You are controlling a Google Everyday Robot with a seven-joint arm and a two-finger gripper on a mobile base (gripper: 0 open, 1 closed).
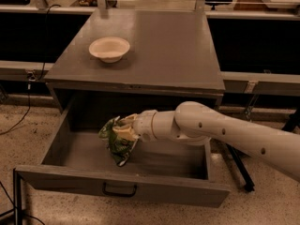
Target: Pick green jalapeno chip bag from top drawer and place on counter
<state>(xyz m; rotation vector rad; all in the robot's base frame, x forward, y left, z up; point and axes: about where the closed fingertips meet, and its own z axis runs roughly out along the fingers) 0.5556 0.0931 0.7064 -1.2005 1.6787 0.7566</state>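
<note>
— Where is the green jalapeno chip bag (114,142)?

— Inside the open top drawer (70,178), left of its middle. It hangs crumpled, its upper part caught by the gripper (123,132) and its lower tip pointing down at the drawer bottom. I cannot tell whether that tip touches the bottom.

— And the fingers?

— Closed narrowly on the bag's top, pinching the crinkled foil between them. The cream-coloured arm (225,132) comes in from the right, crossing above the drawer's right side, with the wrist level.

— How does the drawer stand?

— Pulled well out below the counter's front edge. Its plain front faces the camera, with the dark pull handle (120,190) at the centre.

— What about the counter (164,55)?

— A flat grey top above the drawer. A cream bowl (109,48) sits upright toward its left edge, nearer the front than the back, well apart from the bag. The bag itself is below the counter's front edge, roughly under the bowl's side of the top.

— Anything around it?

— Speckled floor (28,130) on both sides, and a dark cable trailing at the left.
</note>
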